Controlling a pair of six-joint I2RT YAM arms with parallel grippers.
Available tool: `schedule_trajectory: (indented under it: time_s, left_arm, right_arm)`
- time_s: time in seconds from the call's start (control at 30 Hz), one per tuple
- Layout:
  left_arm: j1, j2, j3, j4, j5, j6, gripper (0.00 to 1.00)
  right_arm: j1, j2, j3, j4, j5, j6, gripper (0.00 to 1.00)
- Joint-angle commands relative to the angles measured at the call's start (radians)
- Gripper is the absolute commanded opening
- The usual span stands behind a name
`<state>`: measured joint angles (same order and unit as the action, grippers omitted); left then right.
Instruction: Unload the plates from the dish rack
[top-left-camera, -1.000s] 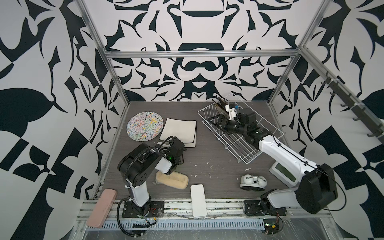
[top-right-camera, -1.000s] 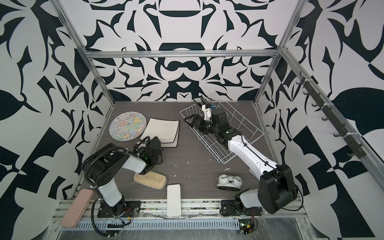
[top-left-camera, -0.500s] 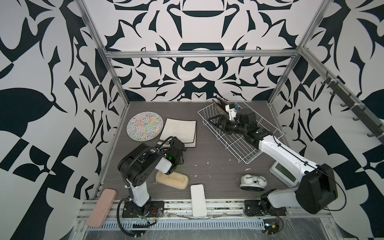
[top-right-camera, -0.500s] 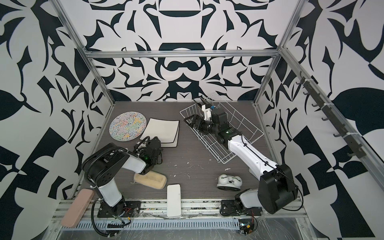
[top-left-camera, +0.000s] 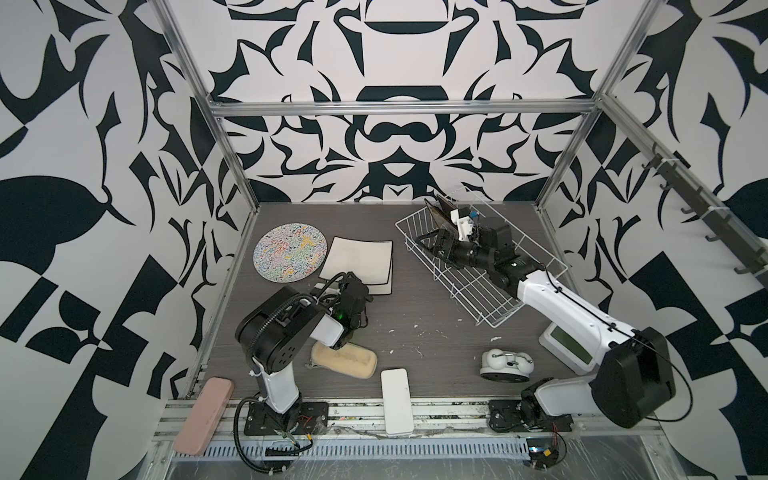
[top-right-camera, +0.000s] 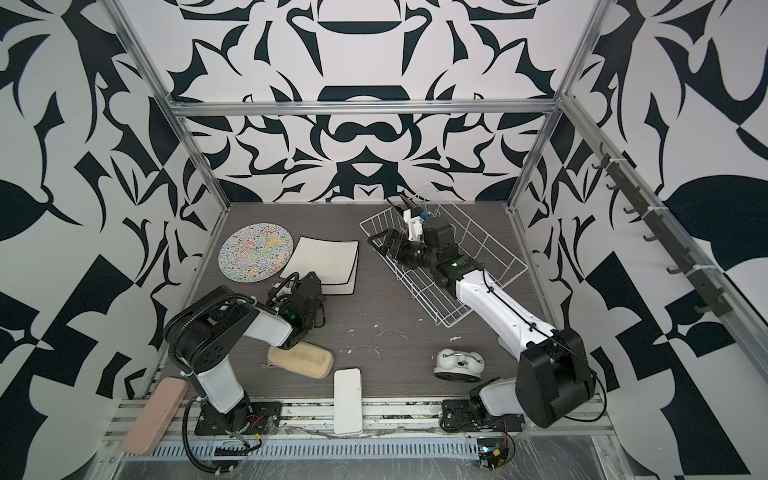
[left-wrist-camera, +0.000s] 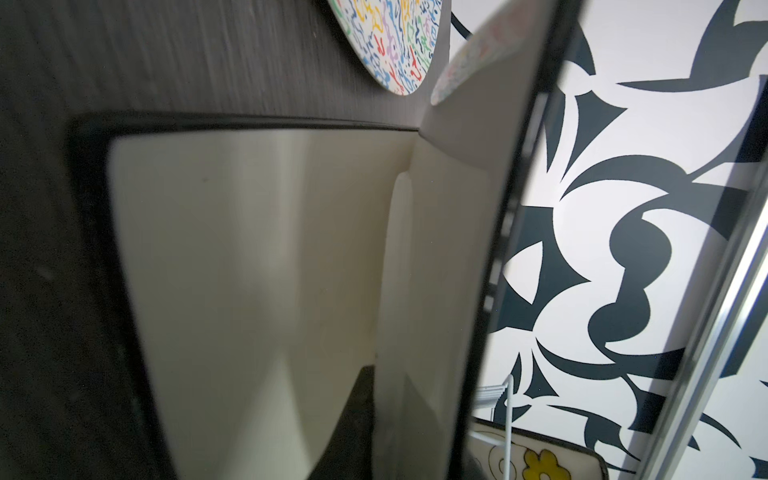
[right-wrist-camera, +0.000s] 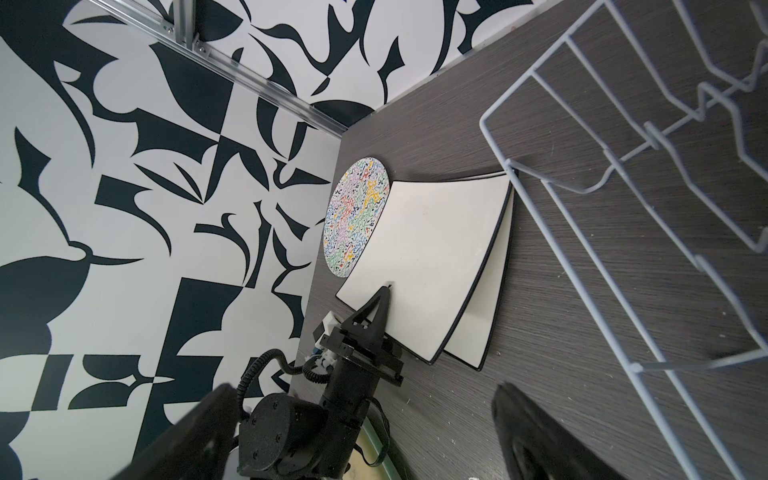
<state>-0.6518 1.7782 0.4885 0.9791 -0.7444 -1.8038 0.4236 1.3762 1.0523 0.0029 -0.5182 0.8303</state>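
Across the last second almost nothing shifts in either top view: both arms keep their poses and the stack sits where it sat. The left gripper (right-wrist-camera: 385, 296) stays closed narrowly on the near edge of the upper square white plate with a thin black rim (right-wrist-camera: 428, 249), one finger lying on its face and the other hidden beneath. That stillness suggests the set-down is done in all but the release, so letting go looks like the next move.

This plate lies left of centre in both top views, face up on a second square cream plate with a black rim (right-wrist-camera: 488, 299). It is just right of the round plate with multicolour squiggles (top-left-camera: 289, 252) on the dark grey wood-grain bench (top-left-camera: 415, 332). It is tilted, with its far edge resting on the plate below and its held edge lifted. Being square, it has no long axis, and it sits slightly twisted against the lower plate.

The white wire dish rack (top-left-camera: 469, 291), right of centre, runs its long axis diagonally from upper left to lower right. Dark square plates (top-left-camera: 435, 212) stand on edge at its upper-left end. The right gripper (top-left-camera: 432, 245) hangs above the rack, jaws spread wide, holding nothing.
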Motion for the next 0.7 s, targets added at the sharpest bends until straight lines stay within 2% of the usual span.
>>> schedule_trajectory:
  time_s: [0.0,0.17,0.37,0.67]
  left_arm:
    - [0.004,-0.004,0.038,0.135,-0.043,-0.02,0.22]
    - [0.004,-0.008,0.035,0.135,-0.045,-0.02,0.26]
    - [0.004,-0.014,0.034,0.118,-0.044,-0.028,0.35]
    - [0.003,-0.051,0.042,-0.004,-0.028,-0.081,0.56]
  right_arm:
    - [0.005,-0.016,0.041,0.016,0.01,-0.022,0.99]
    - [0.005,-0.017,0.04,0.013,0.01,-0.021,0.99]
    - [0.005,-0.02,0.042,0.01,0.011,-0.023,0.99]
    - [0.005,-0.029,0.042,-0.003,0.016,-0.033,0.99]
